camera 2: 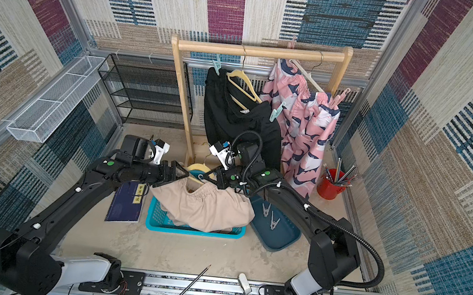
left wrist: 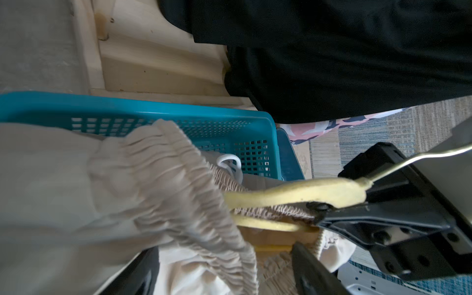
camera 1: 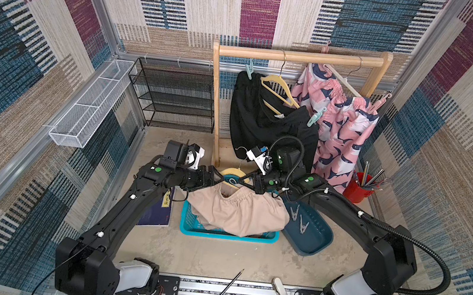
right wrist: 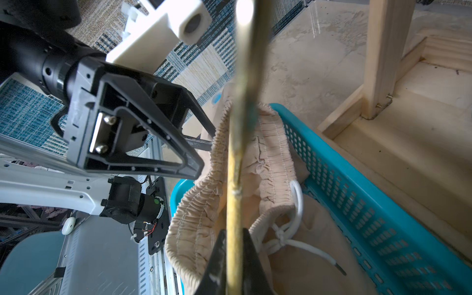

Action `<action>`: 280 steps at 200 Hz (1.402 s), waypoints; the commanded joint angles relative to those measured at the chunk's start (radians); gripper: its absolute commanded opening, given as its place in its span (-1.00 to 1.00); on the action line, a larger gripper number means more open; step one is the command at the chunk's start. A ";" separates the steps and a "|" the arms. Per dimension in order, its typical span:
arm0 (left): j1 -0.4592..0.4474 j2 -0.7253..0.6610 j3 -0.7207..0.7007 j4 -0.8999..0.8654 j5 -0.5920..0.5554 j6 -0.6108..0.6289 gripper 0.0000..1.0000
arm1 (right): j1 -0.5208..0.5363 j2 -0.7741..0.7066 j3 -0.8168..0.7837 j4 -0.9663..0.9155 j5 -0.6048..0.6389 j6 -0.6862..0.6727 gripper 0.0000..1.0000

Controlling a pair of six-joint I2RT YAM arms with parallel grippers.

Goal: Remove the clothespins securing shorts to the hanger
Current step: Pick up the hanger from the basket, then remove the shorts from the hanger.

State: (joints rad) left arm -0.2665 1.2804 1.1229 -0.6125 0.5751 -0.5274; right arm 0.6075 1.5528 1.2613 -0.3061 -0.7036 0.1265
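Tabletop [camera 1: 214, 257] is sandy beige & scuffed, boxed in by walls w/ woven patchwork in blue, plum & tan. Wooden rack [camera 1: 300, 56] stands at the back. On it hang the black shorts [camera 1: 263, 121], w/ a mint clothespin [camera 1: 249, 69] at one end & a second mint clothespin [camera 1: 315, 116] at the other, and the pink print shorts [camera 1: 340, 131], w/ a pink clothespin [camera 1: 385, 99].

Beige shorts [camera 1: 239, 213] are off the rack, draped over the teal basket [camera 1: 226, 235].

Wrist views only: right fingers [right wrist: 214, 268] clamped tight on the yellow hanger [right wrist: 233, 178] inside the waistband. Left fingers [left wrist: 306, 268] are spread wide, elastic waistband btw them, not pinched. Also a white drawstring [right wrist: 293, 204].

Top views only: two grey clothespins [camera 1: 298, 220] lying in the dark tray [camera 1: 309, 241] just beside the basket.

Around: blue book [camera 1: 158, 212] partly under the left arm, red cup [camera 1: 356, 190] of pens, pencil [camera 1: 224, 291] on the front rail, black mesh shelf [camera 1: 173, 96], white wire basket [camera 1: 92, 104] on the wall. Right arm crosses the tray's far edge & hides the black shorts' hem. From above both arms cover part of the hanger.
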 commanded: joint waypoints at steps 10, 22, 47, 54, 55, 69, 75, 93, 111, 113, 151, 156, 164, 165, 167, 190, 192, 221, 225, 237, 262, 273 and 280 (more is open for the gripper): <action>-0.006 0.022 0.008 0.031 0.012 -0.005 0.48 | 0.003 -0.032 0.003 0.032 -0.027 0.008 -1.00; -0.009 0.032 0.009 0.031 -0.023 -0.002 0.36 | 0.004 -0.040 0.003 0.032 -0.030 0.012 -1.00; -0.010 0.041 0.007 0.031 -0.045 0.001 0.17 | 0.006 -0.054 0.003 0.032 -0.044 0.018 -1.00; -0.010 0.043 0.008 0.031 -0.053 0.001 0.08 | 0.007 -0.057 0.004 0.032 -0.048 0.019 -1.00; -0.010 0.043 0.009 0.031 -0.054 0.002 0.05 | 0.006 -0.057 0.004 0.031 -0.047 0.019 -1.00; -0.010 0.040 0.012 0.031 -0.080 0.004 -0.40 | 0.009 -0.063 0.000 0.029 -0.042 0.019 -1.00; -0.010 0.038 0.015 0.031 -0.091 0.007 -0.60 | 0.009 -0.065 -0.003 0.026 -0.038 0.019 -1.00; -0.010 0.030 0.033 0.020 -0.132 0.014 -1.00 | 0.009 -0.075 -0.019 0.021 -0.024 0.014 -1.00; -0.008 0.025 0.067 -0.012 -0.189 0.038 -1.00 | 0.009 -0.088 -0.037 0.014 -0.012 0.007 -1.00; -0.007 0.024 0.072 -0.015 -0.195 0.040 -1.00 | 0.008 -0.091 -0.040 0.015 -0.010 0.005 -1.00; 0.029 0.025 0.124 -0.044 -0.246 0.058 -1.00 | 0.009 -0.117 -0.079 0.000 0.000 -0.008 -1.00; 0.035 0.026 0.125 -0.041 -0.244 0.058 -1.00 | 0.009 -0.119 -0.084 -0.002 0.004 -0.012 -1.00; 0.047 0.026 0.128 -0.041 -0.245 0.057 -1.00 | 0.009 -0.126 -0.098 0.004 0.012 -0.013 -1.00; 0.049 0.026 0.129 -0.041 -0.245 0.058 -1.00 | 0.009 -0.128 -0.100 0.005 0.012 -0.013 -1.00; 0.052 0.027 0.130 -0.042 -0.245 0.059 -1.00 | 0.009 -0.130 -0.103 0.007 0.012 -0.013 -1.00; 0.105 0.028 0.131 -0.047 -0.245 0.063 -1.00 | 0.008 -0.153 -0.128 0.011 0.005 -0.024 -1.00; 0.111 0.028 0.131 -0.046 -0.244 0.065 -1.00 | 0.009 -0.156 -0.130 0.012 0.003 -0.026 -1.00; 0.188 0.040 0.124 -0.055 -0.228 0.086 -1.00 | 0.008 -0.203 -0.160 0.038 -0.002 -0.030 -1.00; 0.197 0.041 0.121 -0.055 -0.226 0.089 -1.00 | 0.009 -0.209 -0.160 0.036 -0.003 -0.035 -1.00; 0.215 0.048 0.108 -0.049 -0.220 0.094 -1.00 | 0.008 -0.227 -0.160 0.038 0.003 -0.043 -1.00; 0.231 0.071 0.080 -0.037 -0.185 0.089 -1.00 | 0.007 -0.271 -0.159 0.062 0.012 -0.058 -1.00; 0.231 0.079 0.066 -0.026 -0.173 0.087 -1.00 | 0.008 -0.277 -0.145 0.050 0.007 -0.075 -1.00; 0.232 0.083 0.060 -0.019 -0.168 0.085 -1.00 | 0.007 -0.282 -0.139 0.050 0.008 -0.082 -1.00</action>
State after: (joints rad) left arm -0.0456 1.3487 1.2026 -0.6697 0.4549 -0.4679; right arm 0.6159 1.2949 1.1004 -0.2710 -0.6621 0.0834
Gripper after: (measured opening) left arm 0.077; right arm 0.111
